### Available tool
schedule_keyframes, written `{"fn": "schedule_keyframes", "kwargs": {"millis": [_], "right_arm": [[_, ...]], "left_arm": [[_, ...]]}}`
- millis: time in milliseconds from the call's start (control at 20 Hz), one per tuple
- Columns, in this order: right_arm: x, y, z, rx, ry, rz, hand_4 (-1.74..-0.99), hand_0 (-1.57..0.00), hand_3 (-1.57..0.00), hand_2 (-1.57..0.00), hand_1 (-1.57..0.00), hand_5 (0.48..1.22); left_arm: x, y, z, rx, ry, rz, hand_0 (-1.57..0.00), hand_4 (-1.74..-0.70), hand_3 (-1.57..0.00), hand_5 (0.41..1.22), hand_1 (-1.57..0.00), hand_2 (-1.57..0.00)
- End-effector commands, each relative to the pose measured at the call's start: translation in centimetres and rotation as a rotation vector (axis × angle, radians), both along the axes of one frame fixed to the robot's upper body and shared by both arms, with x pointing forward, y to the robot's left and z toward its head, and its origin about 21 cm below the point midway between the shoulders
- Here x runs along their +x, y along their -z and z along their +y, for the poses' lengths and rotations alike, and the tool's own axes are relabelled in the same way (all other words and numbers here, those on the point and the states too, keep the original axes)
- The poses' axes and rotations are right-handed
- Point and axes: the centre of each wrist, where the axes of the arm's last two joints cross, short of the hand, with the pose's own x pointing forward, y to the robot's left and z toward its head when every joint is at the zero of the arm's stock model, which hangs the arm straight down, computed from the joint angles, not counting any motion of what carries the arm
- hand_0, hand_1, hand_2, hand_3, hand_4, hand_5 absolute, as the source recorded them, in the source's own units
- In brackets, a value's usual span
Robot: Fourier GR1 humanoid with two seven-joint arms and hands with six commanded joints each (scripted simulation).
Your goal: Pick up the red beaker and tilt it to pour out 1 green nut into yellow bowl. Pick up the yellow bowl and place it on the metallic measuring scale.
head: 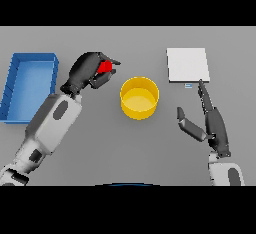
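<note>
Starting from the left, a blue tray point(29, 85) with low straight walls lies on the grey counter point(100, 148). Beside it the left robot hand point(90, 72) has its dark fingers curled round the red beaker point(105, 67), which is mostly hidden. I judge the pouring is near: bring the beaker over the bowl, then tilt slowly so only one nut falls. No nut is visible. The yellow bowl point(139, 98) is round, smooth and seems empty. The right robot hand point(209, 123) rests open, pointing toward the flat, pale square scale point(187, 64).
</note>
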Motion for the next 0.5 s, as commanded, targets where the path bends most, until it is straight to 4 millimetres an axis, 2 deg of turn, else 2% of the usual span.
{"fn": "schedule_keyframes", "kwargs": {"millis": [0, 250, 350, 450], "right_arm": [[-0.1, 0.4, 0.1, 0.004, -0.003, 0.015, -1.260, 0.00, 0.00, 0.00, 0.00, 0.719], [0.2, 0.5, 0.1, 0.015, -0.017, 0.012, -1.268, 0.00, 0.00, 0.00, 0.00, 0.722], [-0.1, 0.8, 0.3, 0.024, -0.017, 0.005, -1.264, 0.00, 0.00, 0.00, 0.00, 0.717], [0.0, 0.4, 0.5, 0.020, -0.018, -0.006, -1.262, 0.00, 0.00, 0.00, 0.00, 0.705]], "left_arm": [[0.3, -0.5, -0.4, 0.089, 0.021, -0.029, -1.57, -1.74, -1.57, 1.123, -1.57, -1.57], [1.4, -1.4, -2.7, 0.461, 0.145, -0.127, -1.57, -1.74, -1.57, 1.177, -1.57, -1.57], [2.2, -2.5, -3.4, 0.592, 0.192, -0.145, -1.57, -1.74, -1.57, 1.193, -1.57, -1.57], [2.7, -2.7, -4.3, 0.716, 0.256, -0.162, -1.57, -1.65, -1.57, 1.203, -1.57, -1.57]]}}
